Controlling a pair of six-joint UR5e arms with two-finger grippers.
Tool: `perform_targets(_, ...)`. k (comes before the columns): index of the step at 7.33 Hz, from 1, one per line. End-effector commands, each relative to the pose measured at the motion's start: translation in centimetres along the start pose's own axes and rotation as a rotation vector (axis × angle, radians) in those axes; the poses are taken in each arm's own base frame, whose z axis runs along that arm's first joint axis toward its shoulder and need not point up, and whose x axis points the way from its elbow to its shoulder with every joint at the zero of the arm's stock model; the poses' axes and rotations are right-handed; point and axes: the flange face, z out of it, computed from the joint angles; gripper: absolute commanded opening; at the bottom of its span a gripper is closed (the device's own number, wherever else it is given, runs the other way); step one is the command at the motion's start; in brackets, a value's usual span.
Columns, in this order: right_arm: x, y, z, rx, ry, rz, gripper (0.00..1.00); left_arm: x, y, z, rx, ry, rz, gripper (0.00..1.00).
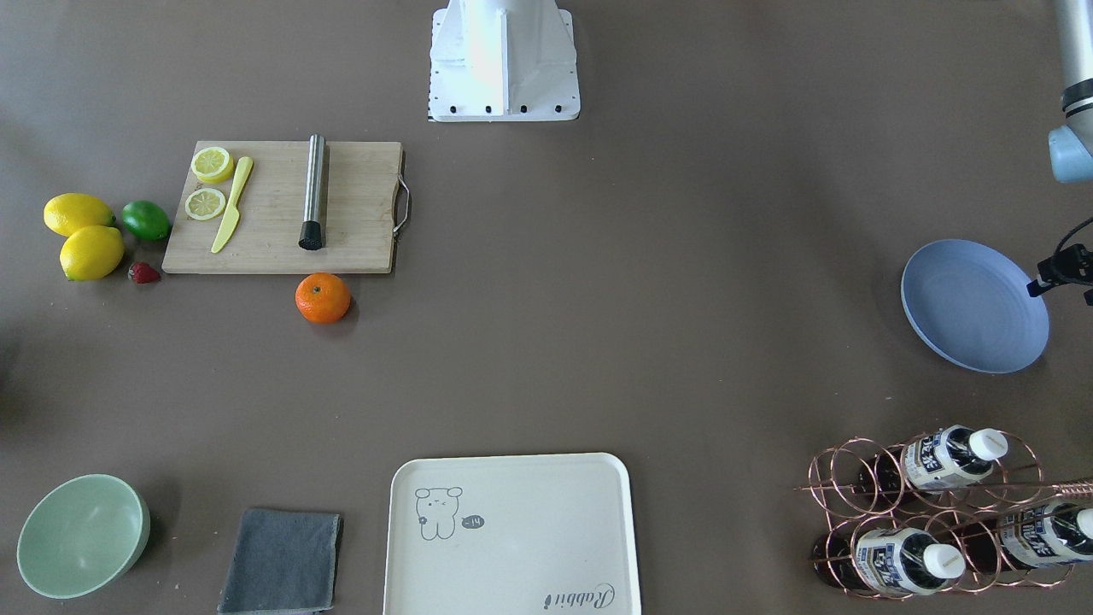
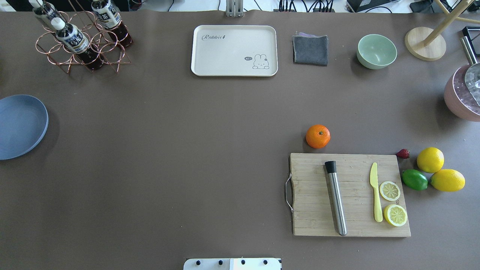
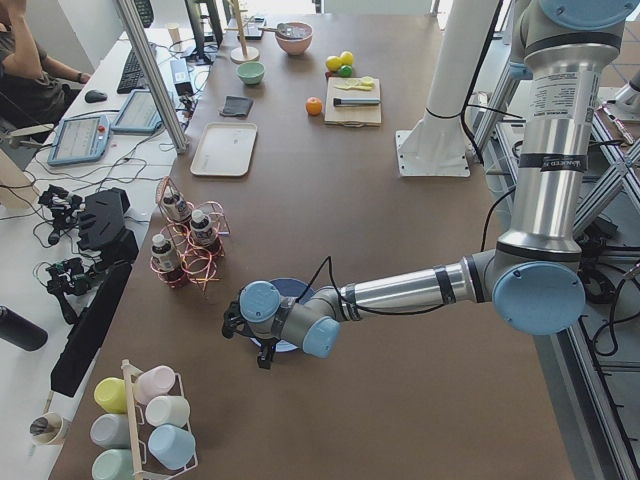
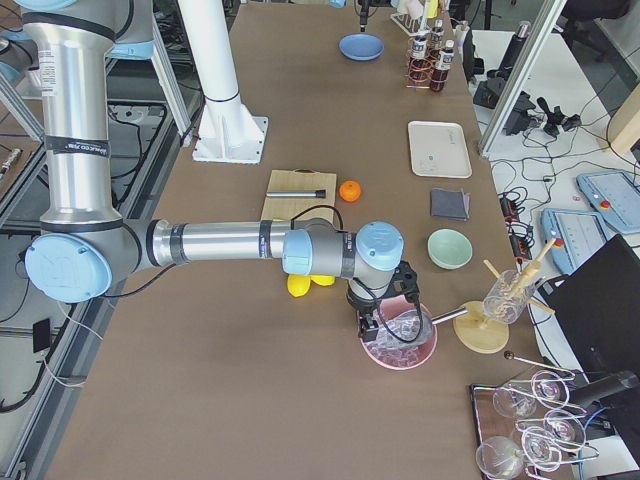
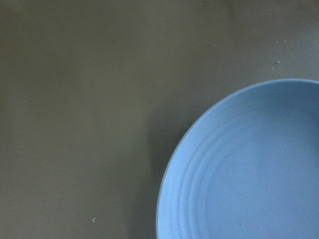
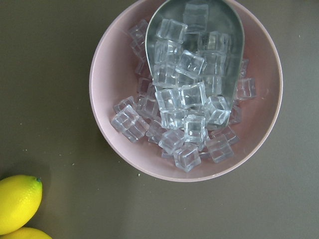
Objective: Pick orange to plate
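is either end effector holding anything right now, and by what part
Nothing, as far as shows. The orange sits free on the table beside the cutting board, and neither wrist view shows a gripped thing.

One orange (image 2: 318, 136), one plate (image 2: 22, 125), two whole lemons (image 2: 430, 159), two cut lemon pieces (image 2: 390, 190), one lime (image 2: 414, 179), one strawberry (image 2: 403, 153), one cutting board (image 2: 311, 195), one yellow knife (image 2: 376, 193), one steel muddler (image 2: 336, 200), one tray (image 2: 234, 50), one grey cloth (image 2: 310, 50), one green bowl (image 2: 377, 62), one pink bowl (image 2: 459, 101), three bottles (image 2: 71, 37) in one wire rack (image 2: 62, 63).
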Motion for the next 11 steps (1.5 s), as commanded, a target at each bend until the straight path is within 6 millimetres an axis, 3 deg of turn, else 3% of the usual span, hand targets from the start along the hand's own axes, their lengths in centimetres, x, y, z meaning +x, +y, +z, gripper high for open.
perform_targets(1, 0.1, 0.3, 0.1, -0.002, -0.001, 0.002, 1.0, 0.0, 0.4, 1.1, -0.017, 0.001, 0.003, 0.97)
perform_targets(3, 0.1, 0.3, 0.2, -0.003, -0.002, -0.003, 1.0, 1.2, 0.4, 2.1, -0.027, 0.008, -0.011, 0.97)
perform_targets(7, -0.2, 0.1, -0.1, 0.004, -0.003, -0.011, 1.0, 0.4, 0.7, 2.8, -0.043, 0.002, -0.027, 0.85)
perform_targets(10, -0.5, 0.2, -0.2, 0.009, -0.017, -0.012, 1.0, 0.0, 0.9, 3.0, -0.05, 0.001, -0.037, 0.66)
perform_targets(11, -0.5, 0.2, -0.4, 0.012, -0.017, -0.013, 1.0, 0.0, 0.9, 3.1, -0.052, 0.0, -0.047, 0.54)
